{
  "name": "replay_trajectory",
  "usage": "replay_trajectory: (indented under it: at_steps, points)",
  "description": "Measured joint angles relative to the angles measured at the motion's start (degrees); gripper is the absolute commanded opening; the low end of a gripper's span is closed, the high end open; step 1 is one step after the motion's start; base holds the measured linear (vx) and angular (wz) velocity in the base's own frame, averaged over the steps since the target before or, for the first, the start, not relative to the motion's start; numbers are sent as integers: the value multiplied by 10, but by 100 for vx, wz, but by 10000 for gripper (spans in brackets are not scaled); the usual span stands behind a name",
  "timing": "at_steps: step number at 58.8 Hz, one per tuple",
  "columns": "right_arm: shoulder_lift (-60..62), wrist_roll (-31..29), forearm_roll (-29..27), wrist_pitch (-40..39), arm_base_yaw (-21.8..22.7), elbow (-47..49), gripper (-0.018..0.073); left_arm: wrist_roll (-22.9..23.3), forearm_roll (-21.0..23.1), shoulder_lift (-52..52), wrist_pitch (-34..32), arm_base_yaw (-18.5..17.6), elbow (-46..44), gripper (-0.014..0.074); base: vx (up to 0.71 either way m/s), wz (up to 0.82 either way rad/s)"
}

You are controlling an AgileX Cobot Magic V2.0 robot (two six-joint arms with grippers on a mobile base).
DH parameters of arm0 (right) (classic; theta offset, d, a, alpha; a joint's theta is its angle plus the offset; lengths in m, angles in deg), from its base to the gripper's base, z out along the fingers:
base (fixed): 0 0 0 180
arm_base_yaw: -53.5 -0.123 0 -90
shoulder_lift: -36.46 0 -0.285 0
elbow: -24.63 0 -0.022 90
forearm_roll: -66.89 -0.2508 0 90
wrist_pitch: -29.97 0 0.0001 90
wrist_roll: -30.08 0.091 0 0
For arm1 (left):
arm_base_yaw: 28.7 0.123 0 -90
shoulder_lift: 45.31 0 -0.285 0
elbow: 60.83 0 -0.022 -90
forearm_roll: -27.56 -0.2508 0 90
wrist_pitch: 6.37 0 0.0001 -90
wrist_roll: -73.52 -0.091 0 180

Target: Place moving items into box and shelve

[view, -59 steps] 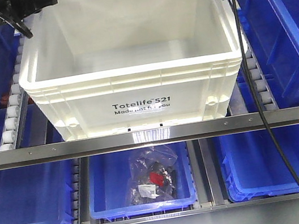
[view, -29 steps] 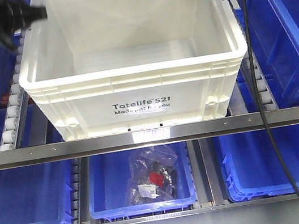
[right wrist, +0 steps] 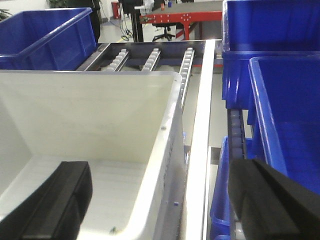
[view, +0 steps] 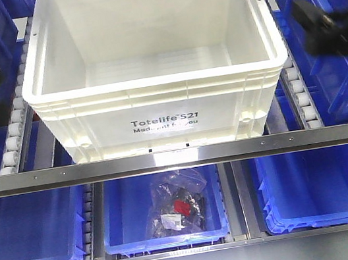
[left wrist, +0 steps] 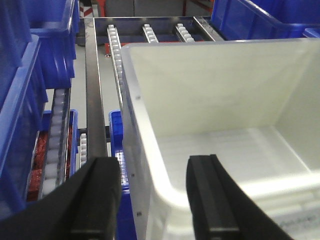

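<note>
A: Where's the box (view: 158, 116)?
B: Up on the shelf's roller rails (view: 14, 130), front wall just behind the metal bar (view: 179, 158). Cream plastic, ribbed rim, black print on the front, nothing visible inside.

A: Arms?
B: Left gripper (left wrist: 152, 200) is at the box's left front corner, fingers (left wrist: 207, 195) spread wide, out clear of the left wall. Right gripper (right wrist: 155, 210) sits at the right front corner, also spread, both fingers outside the box over the blue bin (right wrist: 287, 130). Both are blurred in the front view.

A: Vs 1 s ago?
B: Back then both arms were at the box's rear corners along the top edge of the front view. Now they're out beside the box's sides. Box hasn't shifted.

A: Around it?
B: Glossy blue bins both sides and below; the middle lower bin (view: 164, 208) holds a clear crinkled bag (view: 177, 206) with dark and red bits.
</note>
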Motion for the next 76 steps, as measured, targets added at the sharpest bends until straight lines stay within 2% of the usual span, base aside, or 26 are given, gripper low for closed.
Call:
replay_trajectory:
  at_steps: [11, 24, 32, 55, 58, 61, 65, 66, 67, 69, 71, 76]
  points:
    - [149, -9, 0, 1, 0, -101, 592, 0, 0, -159, 35, 0, 106, 435, 0, 0]
    - [257, -23, 0, 30, 0, -155, 592, 0, 0, -278, 99, 0, 148, 435, 0, 0]
    - [267, -37, 0, 53, 0, -162, 592, 0, 0, -294, 113, 0, 157, 435, 0, 0]
    - [267, -51, 0, 45, 0, -162, 592, 1, 0, -294, 112, 0, 157, 433, 0, 0]
    - [267, -51, -1, 45, 0, -162, 548, 1, 0, -294, 112, 0, 157, 376, 0, 0]
    - [267, -51, -1, 45, 0, -162, 458, 1, 1, -294, 112, 0, 157, 309, 0, 0]
    - [267, -51, -1, 45, 0, -162, 295, 1, 1, -294, 112, 0, 157, 156, 0, 0]
    - [267, -51, -1, 45, 0, -162, 218, 1, 1, -294, 112, 0, 157, 109, 0, 0]
    - [267, -51, -1, 45, 0, -162, 198, 1, 2, -294, 112, 0, 157, 62, 0, 0]
    - [267, -51, -1, 45, 0, -162, 78, 1, 2, -294, 112, 0, 157, -29, 0, 0]
    - [267, -51, -1, 45, 0, -162, -23, 1, 2, -294, 112, 0, 157, -25, 0, 0]
    - [267, -51, -2, 45, 0, -162, -19, 1, 2, -294, 112, 0, 157, -25, 0, 0]
